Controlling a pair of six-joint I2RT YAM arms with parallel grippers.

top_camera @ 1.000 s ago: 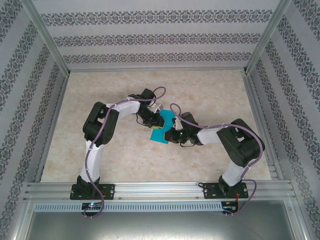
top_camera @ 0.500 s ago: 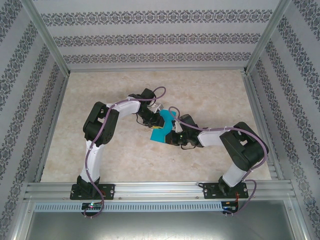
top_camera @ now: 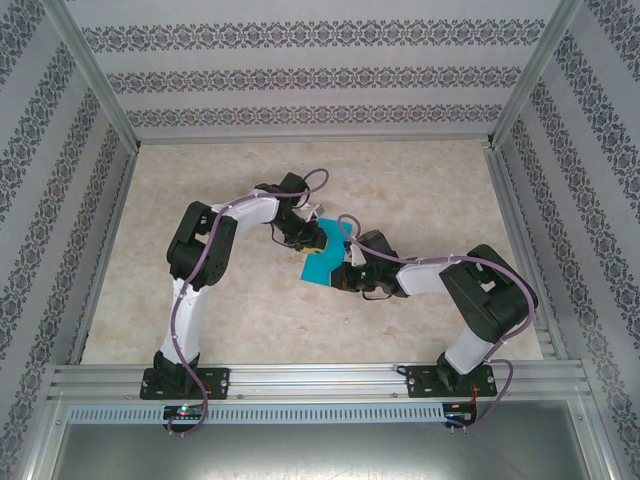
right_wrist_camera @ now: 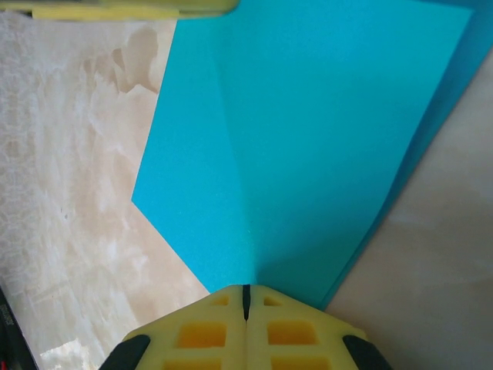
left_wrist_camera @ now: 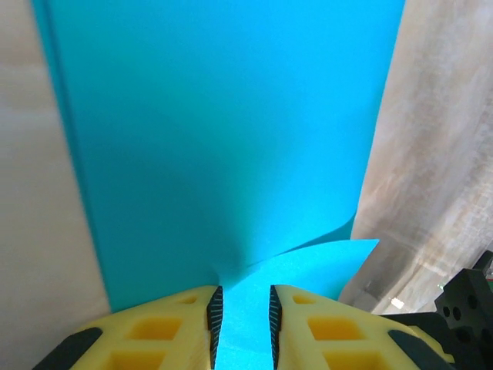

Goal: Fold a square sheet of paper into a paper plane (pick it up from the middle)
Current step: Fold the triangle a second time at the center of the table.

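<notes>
The square sheet of paper (top_camera: 320,266), teal-blue and partly folded, lies at the middle of the table between my two grippers. My left gripper (top_camera: 307,238) sits at its far-left edge. In the left wrist view the left gripper (left_wrist_camera: 242,299) has its jaws a narrow gap apart, with a raised flap of the paper (left_wrist_camera: 223,139) running between them, not clamped. My right gripper (top_camera: 340,272) meets the sheet from the near right. In the right wrist view the right gripper (right_wrist_camera: 246,291) is shut where a crease in the paper (right_wrist_camera: 308,139) reaches the pads.
The marble-patterned table (top_camera: 420,190) is boxed in by patterned walls and an aluminium frame (top_camera: 310,380) along the near edge. A yellow finger of the left gripper (right_wrist_camera: 131,8) shows at the top of the right wrist view, close across the sheet.
My right gripper has barely moved, and its elbow has swung slightly right. The paper looks about the same between the grippers. The left arm has barely moved.
</notes>
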